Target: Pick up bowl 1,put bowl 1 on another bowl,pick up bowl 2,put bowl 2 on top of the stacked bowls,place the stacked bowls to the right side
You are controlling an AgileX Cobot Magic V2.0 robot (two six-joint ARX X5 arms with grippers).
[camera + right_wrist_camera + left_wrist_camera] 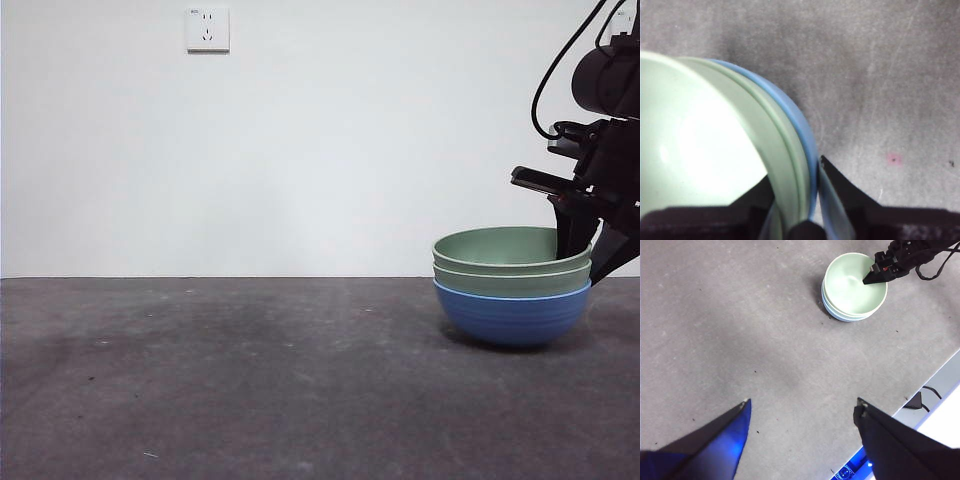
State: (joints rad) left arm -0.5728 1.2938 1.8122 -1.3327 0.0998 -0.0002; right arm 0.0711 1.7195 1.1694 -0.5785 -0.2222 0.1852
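Observation:
The stacked bowls (510, 262) stand at the right of the table: another bowl, the blue one (510, 318), at the bottom and two pale green bowls nested in it. My right gripper (585, 250) comes down from the right and is shut on the stack's rim (802, 170), with one jaw inside the top green bowl and one outside the blue wall. The stack tilts slightly. In the left wrist view the stack (854, 287) lies far off with the right gripper (875, 277) on it. My left gripper (803, 405) hangs high over bare table, open and holding nothing.
A white wall with a power socket (207, 28) stands behind the grey table (250, 380). The left wrist view shows the table's edge with a black cable (920, 400) beyond it.

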